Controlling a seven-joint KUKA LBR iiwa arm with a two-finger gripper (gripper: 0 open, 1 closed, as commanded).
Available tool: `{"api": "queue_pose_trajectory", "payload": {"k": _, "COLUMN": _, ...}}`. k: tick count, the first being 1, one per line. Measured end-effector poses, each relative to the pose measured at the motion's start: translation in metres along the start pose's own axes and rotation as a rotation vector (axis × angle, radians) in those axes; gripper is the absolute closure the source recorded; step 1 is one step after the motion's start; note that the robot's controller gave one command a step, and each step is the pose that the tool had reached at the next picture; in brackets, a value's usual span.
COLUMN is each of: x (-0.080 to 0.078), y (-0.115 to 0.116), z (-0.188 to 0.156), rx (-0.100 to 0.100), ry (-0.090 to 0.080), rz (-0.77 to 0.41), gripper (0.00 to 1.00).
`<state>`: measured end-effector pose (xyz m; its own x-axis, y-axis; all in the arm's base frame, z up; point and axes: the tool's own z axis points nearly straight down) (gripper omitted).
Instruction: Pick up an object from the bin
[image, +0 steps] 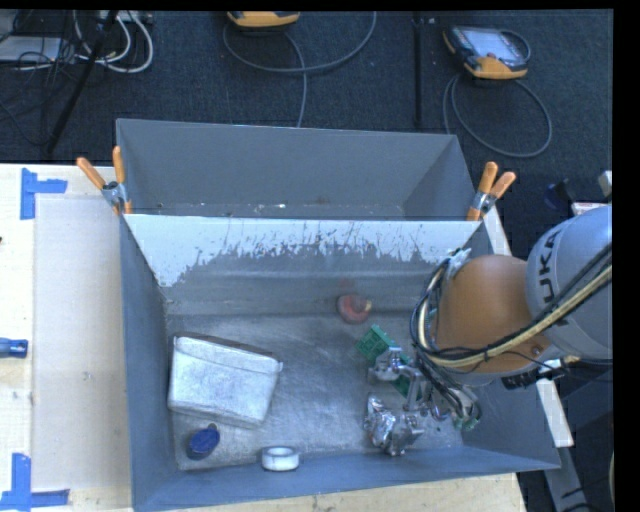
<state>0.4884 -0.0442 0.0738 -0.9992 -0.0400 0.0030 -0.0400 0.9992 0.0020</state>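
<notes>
The orange cover and its cables sit over the bin's right corner, so the floor there is hidden. The green thing is partly tucked behind the pincer. The pink blob is too small to make out, same with the silvery clump.

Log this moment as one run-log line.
hand: down in bin, right front | nearest: green piece behind it | elsewhere: white box left; blue cap, white ring front-left; pink piece back
</notes>
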Motion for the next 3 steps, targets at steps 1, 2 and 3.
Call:
{"api": "queue_pose_trajectory", "payload": {"k": 1, "x": -0.0002, "y": -0.0005, "z": -0.0019, "rx": 0.001, "ry": 0.000, "rz": 0.002, "gripper": 1.00}}
{"api": "queue_pose_trajectory", "payload": {"k": 2, "x": -0.0004, "y": -0.0005, "z": -0.0016, "rx": 0.001, "ry": -0.001, "rz": 0.004, "gripper": 0.00}}
{"api": "queue_pose_trajectory", "payload": {"k": 3, "x": -0.0001, "y": -0.0006, "z": -0.0019, "rx": 0.001, "ry": 0.000, "rz": 0.005, "gripper": 1.00}}
